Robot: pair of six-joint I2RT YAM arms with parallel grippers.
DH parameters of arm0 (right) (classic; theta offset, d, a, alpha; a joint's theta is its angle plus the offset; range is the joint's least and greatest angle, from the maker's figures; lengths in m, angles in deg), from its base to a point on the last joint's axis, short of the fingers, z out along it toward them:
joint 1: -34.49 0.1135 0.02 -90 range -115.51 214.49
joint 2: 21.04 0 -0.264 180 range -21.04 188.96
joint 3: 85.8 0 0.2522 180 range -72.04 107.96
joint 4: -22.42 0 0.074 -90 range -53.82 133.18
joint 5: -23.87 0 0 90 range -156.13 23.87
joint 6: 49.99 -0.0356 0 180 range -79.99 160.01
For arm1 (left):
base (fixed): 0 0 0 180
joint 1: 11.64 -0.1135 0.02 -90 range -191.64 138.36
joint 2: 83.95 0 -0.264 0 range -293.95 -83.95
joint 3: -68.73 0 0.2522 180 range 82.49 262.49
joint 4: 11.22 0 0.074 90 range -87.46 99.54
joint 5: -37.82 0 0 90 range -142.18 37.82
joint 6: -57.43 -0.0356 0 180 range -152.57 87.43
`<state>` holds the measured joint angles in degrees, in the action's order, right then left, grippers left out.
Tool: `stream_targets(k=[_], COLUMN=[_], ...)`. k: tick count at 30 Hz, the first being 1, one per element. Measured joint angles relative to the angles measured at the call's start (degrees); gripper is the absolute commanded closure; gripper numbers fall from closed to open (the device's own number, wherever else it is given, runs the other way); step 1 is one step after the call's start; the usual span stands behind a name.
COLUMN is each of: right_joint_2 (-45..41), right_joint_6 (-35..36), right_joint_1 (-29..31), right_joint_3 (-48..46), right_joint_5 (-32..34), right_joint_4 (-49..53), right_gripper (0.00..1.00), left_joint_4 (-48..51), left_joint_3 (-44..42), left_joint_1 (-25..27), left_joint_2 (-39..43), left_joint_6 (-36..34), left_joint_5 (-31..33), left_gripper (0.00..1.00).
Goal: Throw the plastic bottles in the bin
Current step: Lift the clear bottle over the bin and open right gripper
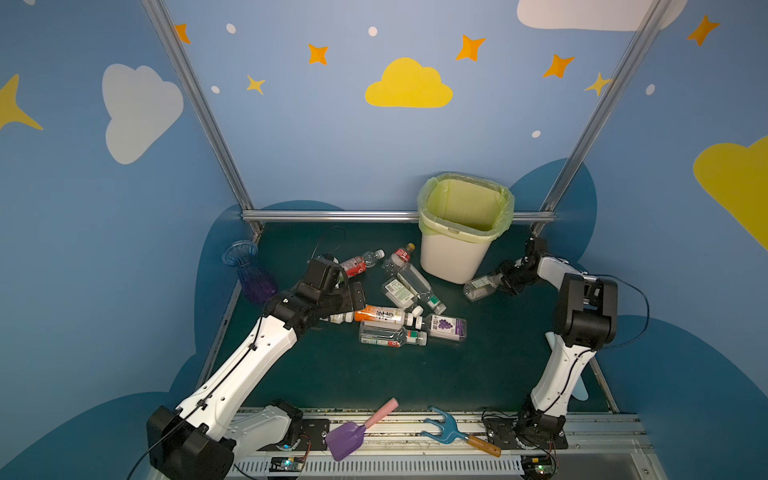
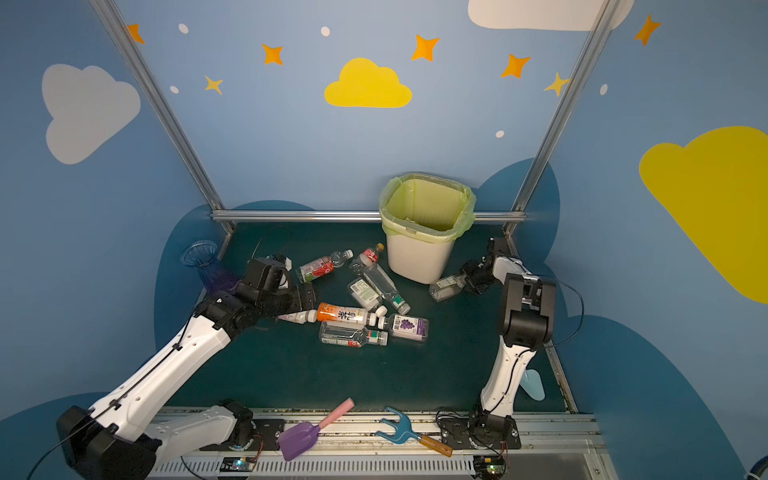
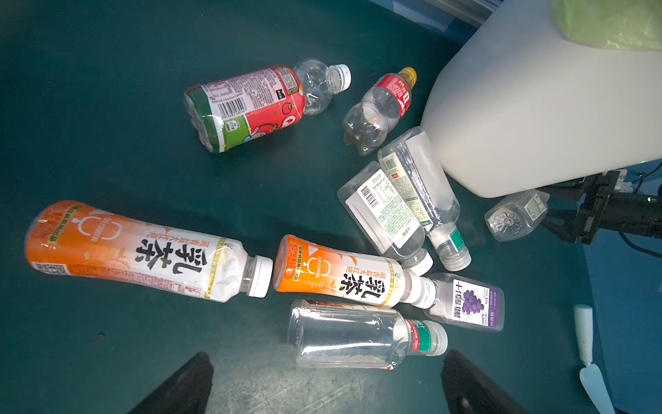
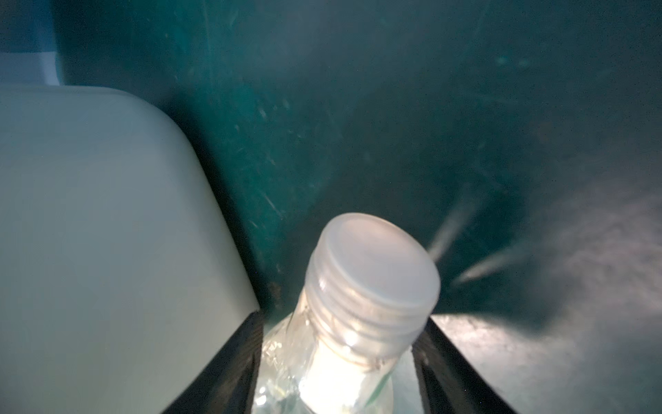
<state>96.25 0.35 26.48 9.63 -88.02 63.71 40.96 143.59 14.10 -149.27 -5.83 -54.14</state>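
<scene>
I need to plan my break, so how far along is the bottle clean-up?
Done: no bottle shows in the visible part of the cream-white lined plastic bin. In hand: the right tool straddles a small clear plastic bottle beside the bin, grip unconfirmed. Remaining: eight loose plastic bottles lie on the green mat; the open left tool hovers by them.

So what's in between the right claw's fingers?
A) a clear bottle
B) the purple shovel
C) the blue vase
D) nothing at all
A: a clear bottle with a pale cap lies between the fingers of the right claw, right beside the bin.
</scene>
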Motion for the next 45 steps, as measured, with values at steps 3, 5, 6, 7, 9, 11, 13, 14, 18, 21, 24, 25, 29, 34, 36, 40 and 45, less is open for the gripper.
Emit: stream_targets(k=[3,5,6,7,9,11,13,14,18,21,24,25,29,34,36,40,45], right_joint_2=[0.1,0.1,0.1,0.0,-0.8,-2.4,-5.3,-7.2,-17.7,-26.4,-36.5,-40.3,-51.0,-45.9,-38.1,-20.6,-13.7], right_joint_6=[0.2,0.2,0.1,0.0,-0.2,-0.5,-0.9,-1.4,-3.1,-4.2,-4.7,-4.5,-2.2,5.8,9.3,16.5,20.9], right_joint_1=[-0.1,-0.2,-0.4,-0.5,-0.9,-1.6,-2.8,-3.6,-7.6,-10.3,-11.8,-11.5,-6.8,7.4,12.1,16.7,16.5], right_joint_3=[0.0,0.0,-0.1,-0.4,-1.8,-4.1,-7.4,-9.3,-16.5,-19.5,-20.0,-19.4,-10.4,14.8,26.8,46.1,41.9], right_joint_5=[0.2,0.2,0.0,-0.1,-0.6,-0.7,-0.9,-1.0,-1.8,-2.4,-1.0,0.1,6.8,13.4,14.6,18.1,21.6], right_joint_4=[0.3,0.3,0.1,-0.2,-1.4,-2.4,-3.3,-3.9,-6.8,-8.5,-8.9,-8.8,-8.5,-11.3,-11.7,-8.4,-1.4], right_gripper=[0.61,0.63,0.64,0.65,0.66,0.66,0.66,0.66,0.66,0.66,0.66,0.65,0.61,0.51,0.35,0.08,0.06], left_joint_4=[0.0,0.0,0.0,0.0,0.1,0.3,0.4,0.4,0.4,0.9,1.8,1.9,2.4,2.3,2.3,2.3,2.6], left_joint_3=[-0.1,-0.3,-0.7,-1.0,-1.4,-1.4,-1.4,-1.4,-1.4,-0.7,1.6,2.7,7.2,11.4,12.1,12.5,12.0], left_joint_1=[0.0,-0.1,-0.1,-0.1,-0.1,-0.1,-0.1,-0.1,-0.1,-0.1,-0.2,-0.2,-0.4,-0.6,-0.6,-0.6,-0.6], left_joint_2=[0.0,0.1,0.1,0.2,0.2,0.2,0.2,0.2,0.2,-0.5,-2.2,-3.0,-5.9,-8.9,-9.7,-10.6,-9.3], left_joint_6=[0.2,0.3,0.3,0.4,0.6,0.7,0.8,0.8,1.0,0.9,0.1,-0.2,-1.8,-3.4,-3.8,-3.9,-3.7], left_joint_5=[0.0,0.0,0.0,0.0,0.0,0.0,0.0,-0.1,-0.1,-0.1,-0.1,0.0,-0.1,-0.4,-0.8,-1.7,-1.5], left_gripper=[0.00,0.00,0.00,0.00,0.00,0.00,0.00,0.00,0.00,0.00,0.00,0.00,0.00,0.00,0.00,0.00,0.00])
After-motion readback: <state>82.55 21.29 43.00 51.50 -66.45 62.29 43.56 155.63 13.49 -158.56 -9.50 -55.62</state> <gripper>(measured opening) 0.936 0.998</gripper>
